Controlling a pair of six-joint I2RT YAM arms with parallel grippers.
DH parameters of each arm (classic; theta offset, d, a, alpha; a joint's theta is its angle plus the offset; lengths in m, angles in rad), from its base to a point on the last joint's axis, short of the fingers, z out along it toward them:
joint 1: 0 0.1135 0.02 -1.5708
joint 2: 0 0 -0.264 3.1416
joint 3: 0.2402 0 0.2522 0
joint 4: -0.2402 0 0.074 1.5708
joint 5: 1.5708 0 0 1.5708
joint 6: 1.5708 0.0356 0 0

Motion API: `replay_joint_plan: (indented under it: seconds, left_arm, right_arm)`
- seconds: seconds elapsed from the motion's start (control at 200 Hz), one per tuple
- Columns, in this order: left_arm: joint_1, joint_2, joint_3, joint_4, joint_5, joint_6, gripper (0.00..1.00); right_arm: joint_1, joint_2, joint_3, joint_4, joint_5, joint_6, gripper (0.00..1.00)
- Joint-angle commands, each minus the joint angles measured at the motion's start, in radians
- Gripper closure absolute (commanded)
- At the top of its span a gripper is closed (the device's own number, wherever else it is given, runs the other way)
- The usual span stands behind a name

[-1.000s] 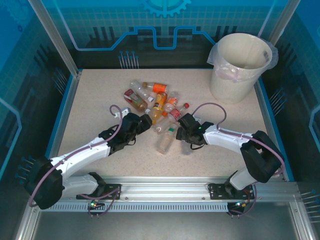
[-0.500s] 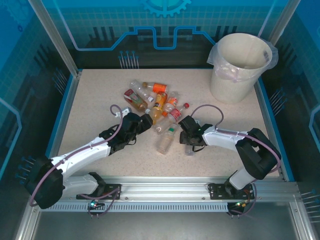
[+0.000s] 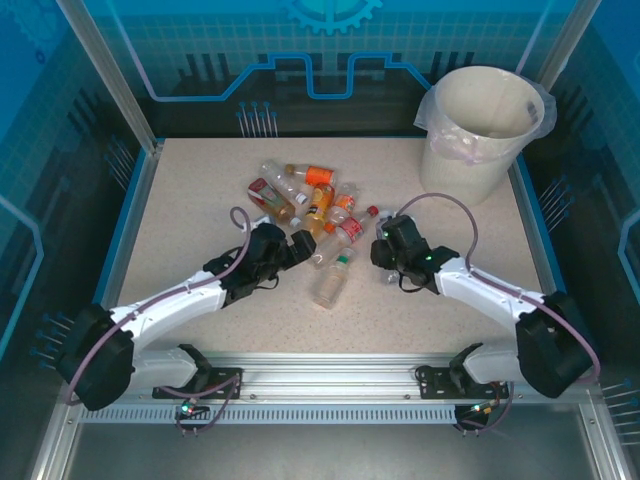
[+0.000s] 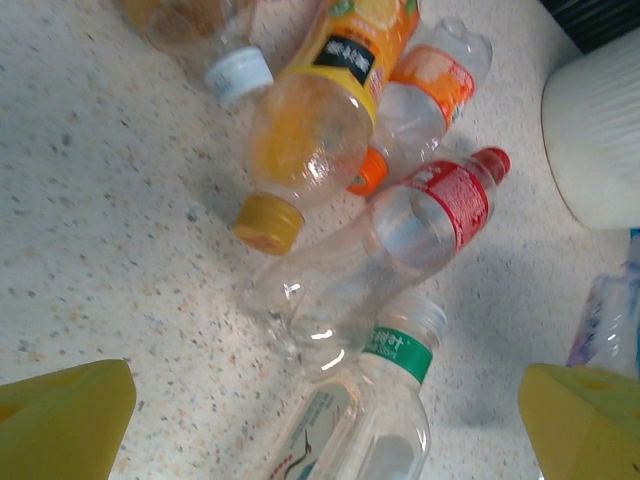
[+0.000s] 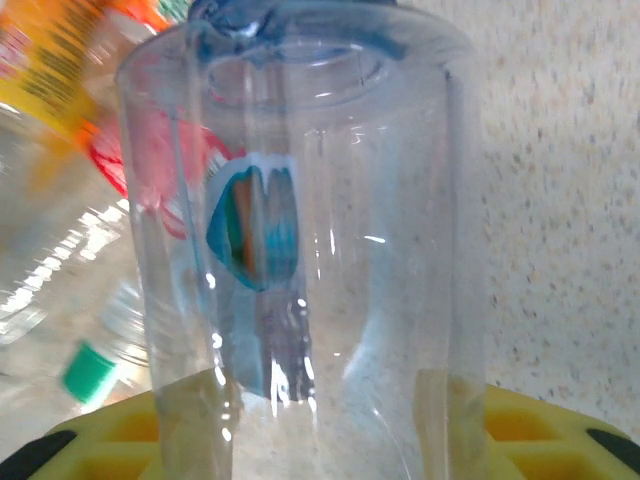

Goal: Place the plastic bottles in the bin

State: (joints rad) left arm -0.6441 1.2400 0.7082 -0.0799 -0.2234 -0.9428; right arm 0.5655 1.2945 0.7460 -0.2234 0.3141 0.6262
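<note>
Several plastic bottles [image 3: 310, 205] lie in a heap mid-table. My left gripper [image 3: 300, 246] stands open at the heap's near-left edge. In the left wrist view it [image 4: 325, 430] straddles a clear green-labelled bottle [image 4: 385, 400], with a red-labelled bottle [image 4: 420, 225] and an orange-filled bottle [image 4: 315, 125] just beyond. My right gripper [image 3: 386, 257] is shut on a clear bottle with a blue label [image 5: 310, 220], which stands between its yellow fingers [image 5: 455, 410] close to the lens. The cream bin [image 3: 480, 130] stands at the far right corner.
A green-labelled bottle [image 3: 333, 282] lies alone nearer the front, between the two grippers. The bin's ribbed wall [image 4: 600, 140] shows at the right of the left wrist view. Blue enclosure walls ring the speckled table [image 3: 190, 210].
My right gripper closed on the clear bottle and moved back and right with it, away from the green-labelled bottle. My left gripper crept slightly toward the heap, still open.
</note>
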Motion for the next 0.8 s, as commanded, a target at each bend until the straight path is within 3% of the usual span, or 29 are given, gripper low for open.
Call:
replay_joint_plan:
  seconds: [0.0, 0.16, 0.375, 0.65, 0.795]
  left_arm:
    - [0.009, 0.02, 0.047, -0.013, 0.108, 0.023, 0.01]
    - [0.009, 0.029, 0.066, -0.046, 0.144, 0.049, 0.01]
    - [0.009, -0.011, 0.021, 0.008, 0.111, 0.041, 0.01]
    - [0.009, -0.017, -0.001, 0.03, 0.108, 0.018, 0.01]
    - [0.009, -0.035, -0.026, 0.078, 0.092, 0.004, 0.01]
  right_arm:
    - [-0.03, -0.061, 0.003, 0.092, 0.001, -0.051, 0.57]
    - [-0.09, -0.109, 0.068, 0.147, -0.054, -0.11, 0.57]
    - [-0.188, -0.112, 0.22, 0.199, -0.108, -0.203, 0.58]
    - [-0.358, 0.004, 0.48, 0.209, -0.177, -0.268, 0.59]
    - [-0.438, 0.119, 0.691, 0.083, -0.187, -0.237, 0.6]
